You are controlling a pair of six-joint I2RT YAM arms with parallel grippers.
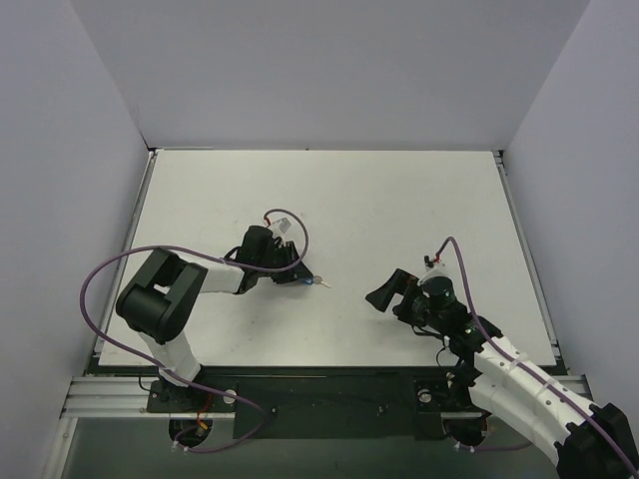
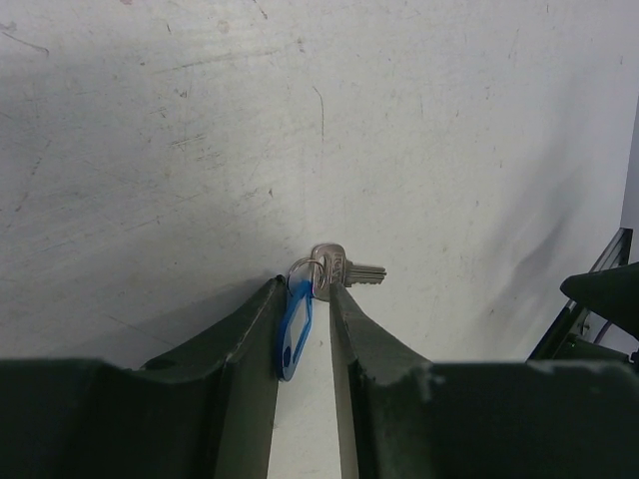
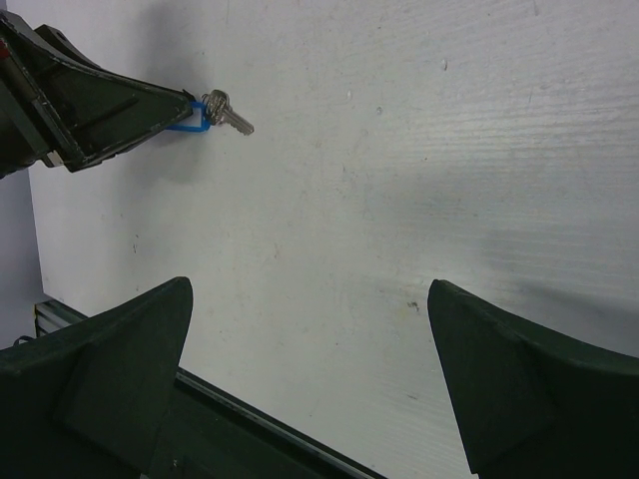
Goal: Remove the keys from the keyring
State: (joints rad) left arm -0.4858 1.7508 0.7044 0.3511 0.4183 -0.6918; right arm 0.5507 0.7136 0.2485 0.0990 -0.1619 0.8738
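Note:
My left gripper (image 1: 303, 277) is closing on the keyring's blue tag (image 2: 293, 334), which stands on edge between the fingers. The thin metal ring (image 2: 301, 266) and the small silver key (image 2: 354, 271) stick out just past the fingertips, low over the white table. In the top view the key (image 1: 321, 283) shows at the gripper's tip. My right gripper (image 1: 391, 299) is open and empty, some way to the right and nearer the front edge. In the right wrist view the tag (image 3: 192, 118) and key (image 3: 230, 112) show far off at the upper left, beyond my open right gripper (image 3: 310, 291).
The white table (image 1: 399, 210) has grey walls on three sides. A metal rail (image 1: 329, 389) runs along the front edge by the arm bases. Purple cables (image 1: 100, 274) loop off both arms.

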